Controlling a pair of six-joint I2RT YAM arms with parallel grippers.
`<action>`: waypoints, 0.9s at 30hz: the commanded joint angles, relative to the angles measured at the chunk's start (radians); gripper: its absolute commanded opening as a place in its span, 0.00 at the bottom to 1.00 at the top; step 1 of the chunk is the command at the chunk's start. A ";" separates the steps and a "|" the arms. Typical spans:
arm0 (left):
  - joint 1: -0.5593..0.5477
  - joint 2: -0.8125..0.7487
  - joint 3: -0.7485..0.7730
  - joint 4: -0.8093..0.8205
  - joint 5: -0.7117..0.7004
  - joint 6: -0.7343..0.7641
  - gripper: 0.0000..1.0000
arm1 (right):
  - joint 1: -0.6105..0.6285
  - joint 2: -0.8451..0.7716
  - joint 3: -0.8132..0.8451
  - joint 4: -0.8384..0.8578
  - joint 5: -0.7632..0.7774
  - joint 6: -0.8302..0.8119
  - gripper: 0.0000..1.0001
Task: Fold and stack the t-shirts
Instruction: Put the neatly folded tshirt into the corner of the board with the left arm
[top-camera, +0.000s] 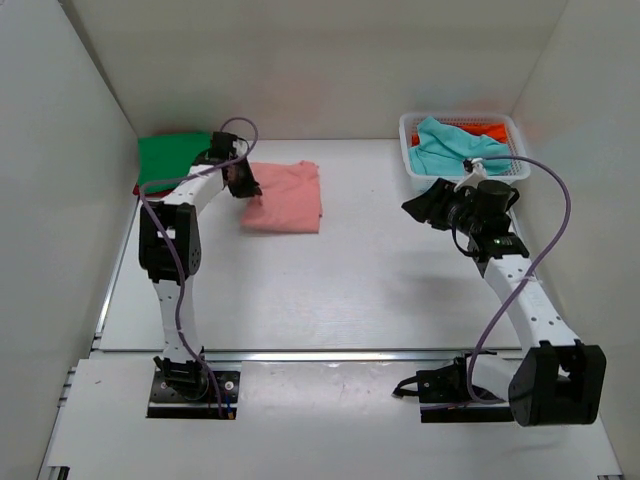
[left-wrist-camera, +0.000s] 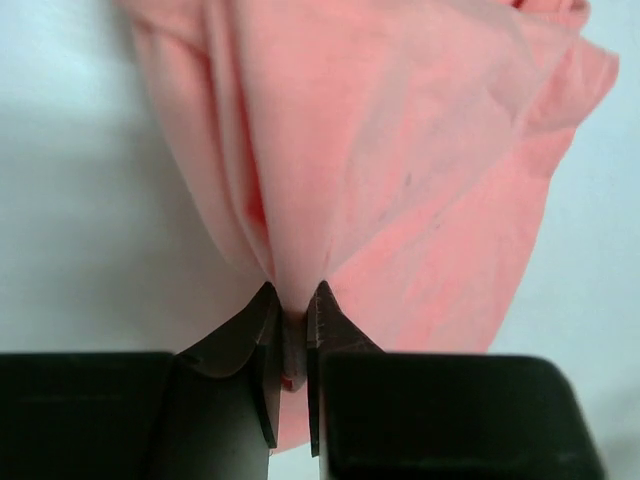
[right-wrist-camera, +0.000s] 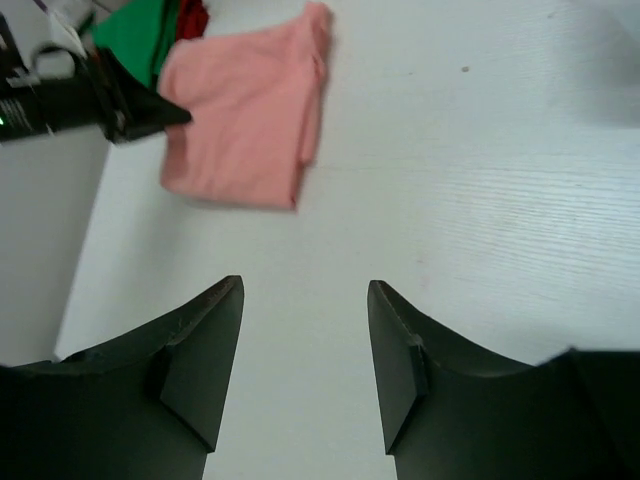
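The folded salmon-pink t-shirt (top-camera: 287, 197) lies on the table at the back left. My left gripper (top-camera: 243, 184) is shut on its left edge; in the left wrist view the cloth (left-wrist-camera: 400, 170) bunches up between the closed fingers, gripper (left-wrist-camera: 293, 300). A folded green t-shirt (top-camera: 172, 157) lies on a red one (top-camera: 139, 188) in the back left corner. A teal t-shirt (top-camera: 452, 148) and an orange one (top-camera: 488, 131) are in the basket. My right gripper (right-wrist-camera: 305, 290) is open and empty above the table, near the basket (top-camera: 423, 205). The right wrist view shows the pink shirt (right-wrist-camera: 245, 110).
The white lattice basket (top-camera: 409, 150) stands at the back right corner. White walls close the table at left, back and right. The table's near edge has a metal rail (top-camera: 300, 354).
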 joint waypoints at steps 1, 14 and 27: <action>0.060 0.060 0.210 -0.134 -0.158 0.137 0.00 | 0.024 -0.080 -0.048 -0.096 0.112 -0.165 0.51; 0.125 0.248 0.789 -0.218 -0.279 0.308 0.00 | 0.013 -0.188 -0.126 -0.105 0.178 -0.206 0.51; 0.320 0.151 0.758 -0.131 -0.186 0.334 0.00 | 0.022 -0.096 -0.094 -0.082 0.135 -0.157 0.51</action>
